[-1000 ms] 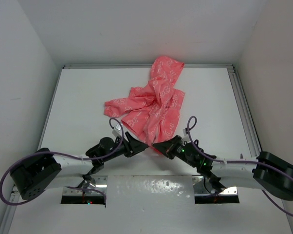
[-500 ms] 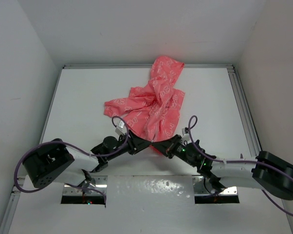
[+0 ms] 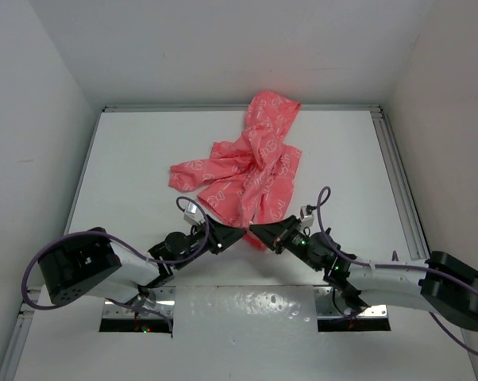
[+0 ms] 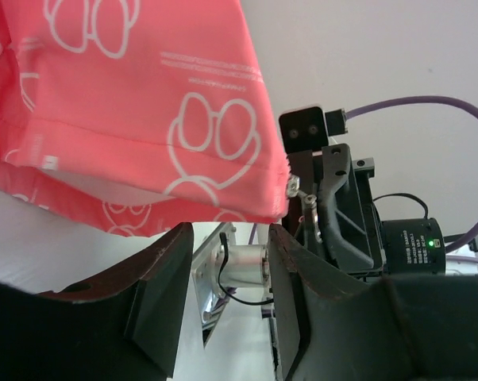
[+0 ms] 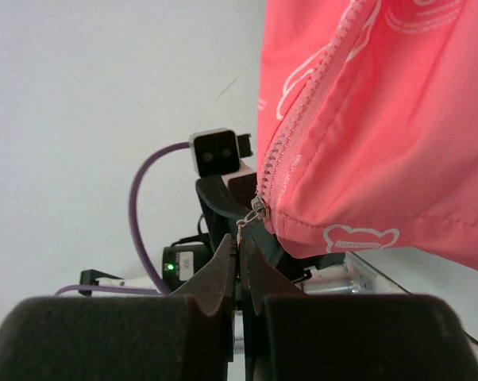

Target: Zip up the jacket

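White worktop [image 3: 128, 159] floors a white-walled booth, and at its near side the two arms reach inward until their tips almost meet at the near hem of the jacket [image 3: 251, 171]. Of the two, the left pincer [image 3: 237, 235] stands with its fingers apart, the hem's corner hanging just above the gap and nothing pinched there, while the right pincer [image 3: 255, 231] is closed tight on the small metal zipper pull [image 5: 240, 225] at the bottom end of the zipper [image 5: 302, 119]. Beyond them the coral-pink jacket lies crumpled across the middle of the worktop, one part stretching to the far edge by the back wall [image 3: 223, 48].
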Tool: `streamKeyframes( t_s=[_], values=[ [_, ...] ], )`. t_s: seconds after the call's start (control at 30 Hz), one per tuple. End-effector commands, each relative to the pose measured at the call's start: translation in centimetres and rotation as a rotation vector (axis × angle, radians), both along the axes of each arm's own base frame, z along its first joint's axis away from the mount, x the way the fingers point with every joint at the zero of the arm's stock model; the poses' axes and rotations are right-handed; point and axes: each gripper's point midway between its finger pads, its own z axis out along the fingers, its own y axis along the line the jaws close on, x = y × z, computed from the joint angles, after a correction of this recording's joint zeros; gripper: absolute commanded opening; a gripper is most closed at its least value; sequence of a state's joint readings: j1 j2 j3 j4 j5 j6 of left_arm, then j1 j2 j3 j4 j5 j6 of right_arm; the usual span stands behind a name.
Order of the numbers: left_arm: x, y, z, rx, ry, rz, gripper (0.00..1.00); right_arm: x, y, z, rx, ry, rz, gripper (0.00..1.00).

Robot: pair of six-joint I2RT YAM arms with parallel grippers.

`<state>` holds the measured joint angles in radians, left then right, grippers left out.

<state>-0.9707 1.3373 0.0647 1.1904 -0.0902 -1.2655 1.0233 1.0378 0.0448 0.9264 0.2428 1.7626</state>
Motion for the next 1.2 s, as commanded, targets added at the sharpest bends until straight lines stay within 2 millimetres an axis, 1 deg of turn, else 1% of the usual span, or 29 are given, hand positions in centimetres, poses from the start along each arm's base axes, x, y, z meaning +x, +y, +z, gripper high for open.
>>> streamKeyframes(
  t_s=[0.0,0.1,0.2,0.37,0.43,0.47,0.53,0.7,0.73,0.83,0.87,1.0,1.03,1.07,1.1,1.13,1.17],
  values=[
    [-0.2,0.4,1.7,-0.067,-0.043,0.02,0.41,-0.6,-2.4,-3.2,-0.055,0.019,-0.041,0.0],
    [-0.4,0.6,1.5,-0.07,-0.035,0.022,0.46,-0.7,-2.5,-3.1,-0.054,0.011,-0.039,0.0],
    [-0.3,0.6,2.0,-0.094,-0.037,0.03,0.53,-0.7,-2.3,-3.4,-0.074,0.019,-0.033,0.0],
    [0.1,0.7,2.7,-0.128,-0.024,0.055,0.53,-1.0,-2.0,-3.9,-0.079,0.035,-0.012,0.0],
    [0.3,0.4,2.8,-0.124,-0.026,0.053,0.53,-1.0,-2.0,-4.0,-0.082,0.039,-0.009,0.0],
    [0.3,0.2,2.4,-0.107,-0.02,0.051,0.52,-1.1,-1.9,-3.9,-0.078,0.037,-0.005,0.0],
    [0.6,0.0,2.7,-0.112,-0.017,0.055,0.51,-1.1,-1.7,-3.7,-0.073,0.033,0.001,0.0],
    [1.3,-0.8,3.1,-0.108,-0.022,0.066,0.46,-1.4,-1.6,-3.9,-0.073,0.038,0.018,0.0],
    [1.4,-0.9,3.1,-0.111,-0.021,0.069,0.43,-1.4,-1.5,-3.8,-0.07,0.037,0.021,0.0],
    [1.8,-1.2,3.4,-0.118,-0.027,0.076,0.42,-1.6,-1.3,-3.7,-0.064,0.042,0.034,0.0],
    [1.9,-1.5,3.1,-0.109,-0.022,0.075,0.42,-1.6,-1.4,-3.8,-0.064,0.044,0.035,0.0],
    [2.2,-1.9,3.3,-0.119,-0.023,0.075,0.38,-1.9,-1.3,-4.0,-0.068,0.051,0.047,0.0],
    [2.3,-2.0,2.9,-0.11,-0.017,0.074,0.37,-1.9,-1.3,-4.0,-0.07,0.054,0.052,0.0],
    [2.3,-2.2,3.3,-0.122,-0.022,0.072,0.34,-2.0,-1.3,-4.1,-0.07,0.056,0.053,0.0],
    [2.3,-2.2,3.2,-0.123,-0.019,0.074,0.3,-2.0,-1.3,-4.1,-0.065,0.059,0.052,0.0],
    [2.4,-2.1,3.3,-0.133,-0.019,0.077,0.2,-1.9,-1.6,-4.1,-0.061,0.057,0.043,0.0],
    [2.4,-2.0,3.3,-0.133,-0.019,0.081,0.16,-1.9,-1.7,-4.1,-0.056,0.055,0.038,0.0]
  ],
)
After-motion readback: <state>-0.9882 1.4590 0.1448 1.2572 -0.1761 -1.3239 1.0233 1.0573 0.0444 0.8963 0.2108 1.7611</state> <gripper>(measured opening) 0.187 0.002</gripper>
